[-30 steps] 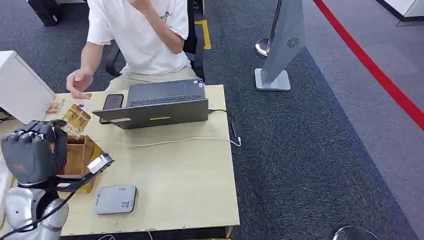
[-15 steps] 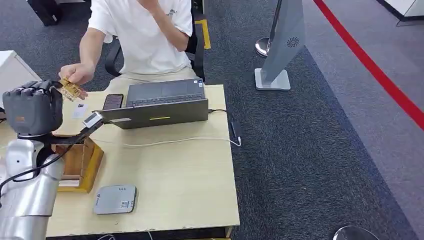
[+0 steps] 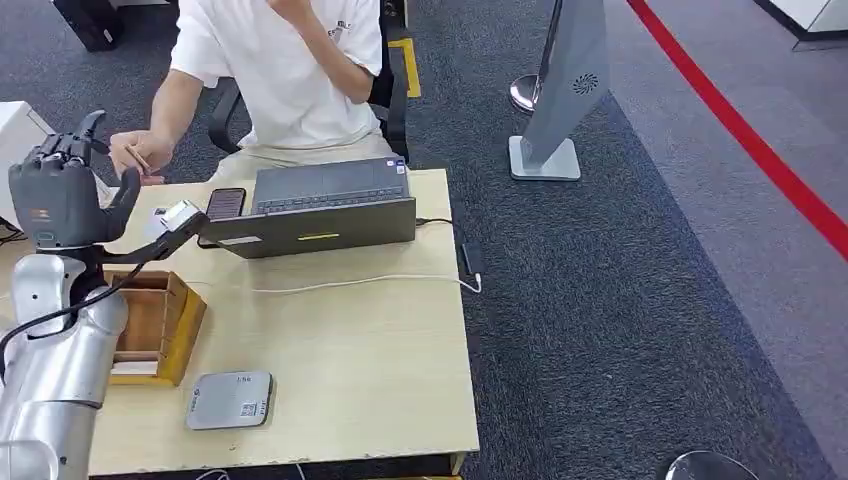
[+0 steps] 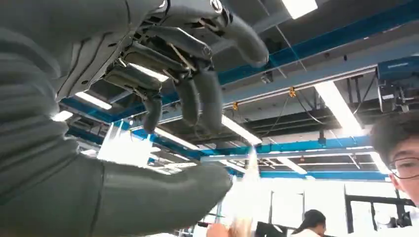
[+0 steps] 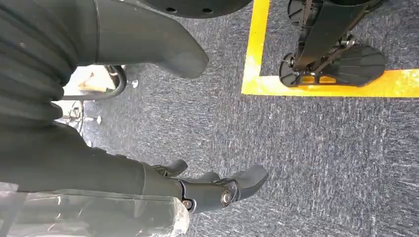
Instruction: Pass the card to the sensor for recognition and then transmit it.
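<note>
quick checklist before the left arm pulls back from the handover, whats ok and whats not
1. Left hand empty, fingers apart: ok.
2. Card held in the person's hand: ok, though it looks small and thin.
3. Card fully clear of the robot's fingers: ok.
4. Wooden box and sensor sit well below the left hand: ok.
5. Right hand hanging over the carpet, holding nothing: ok.

A light wooden table (image 3: 360, 350) stands on dark grey carpet (image 3: 620, 300); a red stripe (image 3: 740, 130) crosses the floor at the far right; yellow floor tape (image 5: 257, 49) marks the carpet; a grey standing sign (image 3: 570, 90) rests beyond the table; blue ceiling beams (image 4: 316, 49) carry long strip lights (image 4: 336, 103) overhead.
</note>
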